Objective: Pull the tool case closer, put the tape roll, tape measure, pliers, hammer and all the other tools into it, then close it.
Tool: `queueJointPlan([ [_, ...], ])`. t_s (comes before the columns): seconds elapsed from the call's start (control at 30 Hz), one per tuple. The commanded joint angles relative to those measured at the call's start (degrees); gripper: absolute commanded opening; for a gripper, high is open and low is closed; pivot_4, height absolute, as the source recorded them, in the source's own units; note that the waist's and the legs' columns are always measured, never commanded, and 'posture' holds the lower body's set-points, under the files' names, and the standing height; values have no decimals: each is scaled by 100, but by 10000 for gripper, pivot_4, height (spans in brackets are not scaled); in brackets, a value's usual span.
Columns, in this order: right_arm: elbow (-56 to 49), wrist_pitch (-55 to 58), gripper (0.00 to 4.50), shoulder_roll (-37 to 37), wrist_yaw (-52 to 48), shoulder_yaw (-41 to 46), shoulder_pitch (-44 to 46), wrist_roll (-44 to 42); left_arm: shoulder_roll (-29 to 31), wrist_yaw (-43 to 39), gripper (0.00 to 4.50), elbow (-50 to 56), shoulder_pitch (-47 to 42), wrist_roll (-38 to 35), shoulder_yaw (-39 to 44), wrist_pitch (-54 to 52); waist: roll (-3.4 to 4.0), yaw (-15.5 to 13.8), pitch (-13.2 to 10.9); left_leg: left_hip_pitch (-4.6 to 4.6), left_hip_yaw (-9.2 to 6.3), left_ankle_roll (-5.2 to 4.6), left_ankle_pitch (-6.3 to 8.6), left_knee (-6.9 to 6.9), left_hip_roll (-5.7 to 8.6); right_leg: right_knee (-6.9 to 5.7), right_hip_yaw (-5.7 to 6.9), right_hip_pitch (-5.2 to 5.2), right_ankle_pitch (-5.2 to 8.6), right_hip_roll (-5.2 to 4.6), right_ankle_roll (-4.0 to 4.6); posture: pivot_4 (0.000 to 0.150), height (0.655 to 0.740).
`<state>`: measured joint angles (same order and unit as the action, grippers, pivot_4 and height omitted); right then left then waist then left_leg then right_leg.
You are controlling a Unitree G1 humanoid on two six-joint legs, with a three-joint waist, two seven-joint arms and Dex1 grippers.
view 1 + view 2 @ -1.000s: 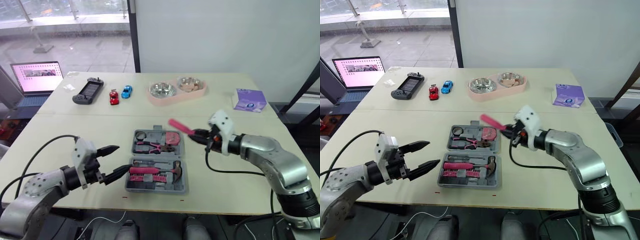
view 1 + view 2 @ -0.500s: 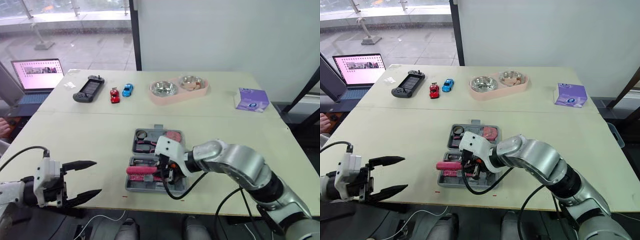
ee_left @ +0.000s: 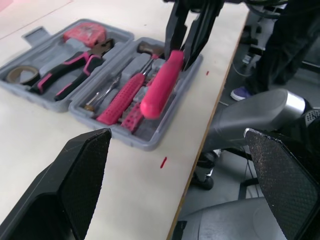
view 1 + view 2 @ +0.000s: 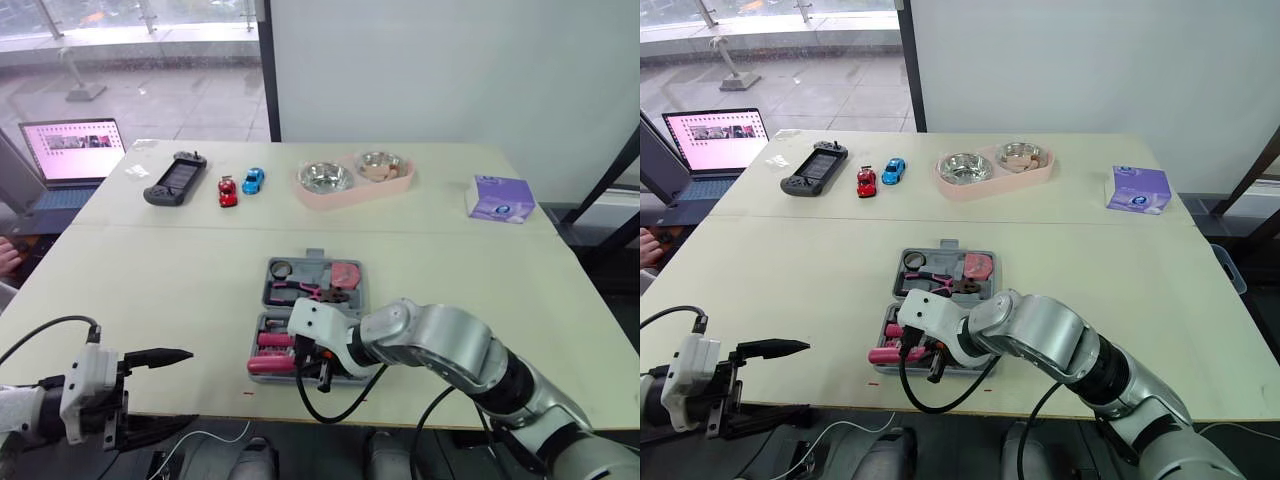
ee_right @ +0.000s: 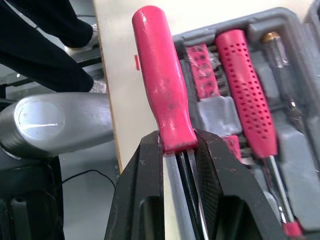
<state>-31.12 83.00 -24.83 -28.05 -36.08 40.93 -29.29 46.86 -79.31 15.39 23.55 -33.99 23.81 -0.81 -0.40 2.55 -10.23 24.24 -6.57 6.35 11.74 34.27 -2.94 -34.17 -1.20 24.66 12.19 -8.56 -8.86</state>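
Right gripper (image 4: 312,362) moved lower, toward case's near edge since half-second back; clamps pink-handled tool (image 4: 272,366), handle pointing robot-left over tool case (image 4: 362,290) front half. Left gripper (image 4: 182,388) spread, well apart. Left wrist: handle over case, short of front rim. Right wrist: fingers (image 5: 145,190) pinch handle base, long axis roughly parallel to seated driver (image 5: 247,85).

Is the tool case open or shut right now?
Open. The tool case lies spread flat in two halves, with the pliers and tape measure showing inside.
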Motion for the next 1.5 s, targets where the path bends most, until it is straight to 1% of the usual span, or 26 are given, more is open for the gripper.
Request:
queueJointPlan([
  [0.03, 4, -269, 3739, -3, 38, -192, -53, 152, 67, 46, 45000, 184, 70, -41, 222, -13, 0, 2, 0, 0, 0, 0, 0, 0, 0, 0, 0, 0, 0, 0, 0, 1500, 7400],
  [0.27, 419, -735, 3739, -1, 44, -547, -111, 507, 60, 94, 45000, 229, 191, -27, 314, -11, 0, 5, 0, -2, 0, -1, -1, 0, 0, -2, 0, 0, 0, 0, 0, 1500, 7400],
  [0.43, 633, -911, 3739, 32, -34, -646, -99, 665, 32, 123, 45000, 256, 256, -13, 342, 1, -1, 3, 0, -2, 0, -1, -1, 0, 0, -1, -1, 0, 0, 0, 0, 1500, 7400],
  [0.83, 787, -937, 3739, 134, -181, -910, -69, 911, 40, 223, 45000, 205, 269, -2, 361, 14, 0, 7, 0, -2, -1, -1, -1, 0, 0, -3, 0, 0, 0, 0, 0, 1500, 7400],
  [1.5, 836, -928, 3739, 252, -357, -952, -27, 1082, -5, 376, 45000, 140, 203, 95, 291, 24, -1, 5, 0, -2, -1, -1, -1, 0, 0, -4, 0, 0, 0, 1, -1, 1500, 7400],
])
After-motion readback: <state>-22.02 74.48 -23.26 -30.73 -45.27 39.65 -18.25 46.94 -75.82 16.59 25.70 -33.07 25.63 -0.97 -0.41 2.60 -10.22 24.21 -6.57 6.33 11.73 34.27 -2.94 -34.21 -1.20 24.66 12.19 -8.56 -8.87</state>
